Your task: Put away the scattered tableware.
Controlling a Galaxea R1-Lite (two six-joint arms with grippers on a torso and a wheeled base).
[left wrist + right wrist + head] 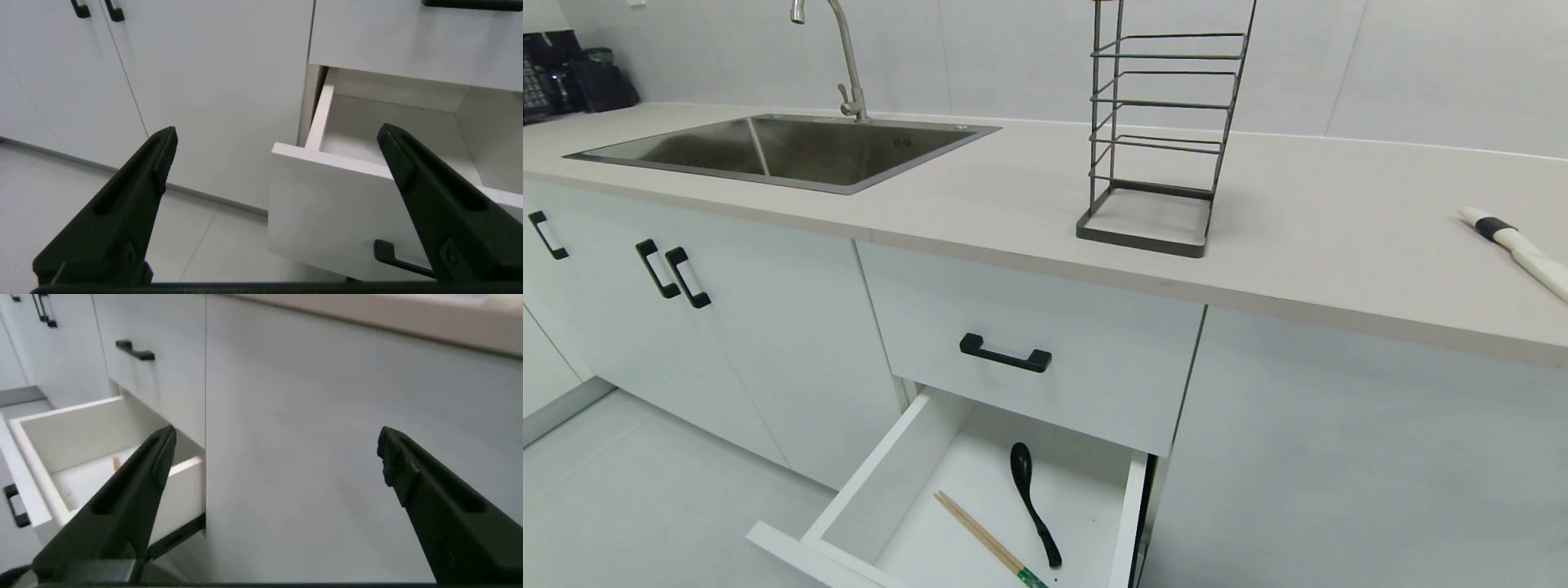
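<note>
- Bench [1013, 212] runs across the top, with a wire rack [1141, 243] at 1 o'clock and a white utensil [1515, 245] at 3 o'clock.
- Lower drawer [882, 482] hangs open at 6 o'clock.
- Left pincer [276, 139] and right pincer [276, 437] are both spread and empty.
- Black spoon [1031, 500] lies in the drawer.
- Chopsticks [980, 535] lie just beside it.

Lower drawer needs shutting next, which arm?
Left, probably. The left gripper, open, faces the drawer front and its handle; the right gripper faces the blank panel beside it.

Open drawer [866, 482]: black spoon [1036, 514], chopsticks [984, 535]. Counter [980, 204]: wire rack [1141, 242], white utensil [1515, 245] rt edge.
</note>
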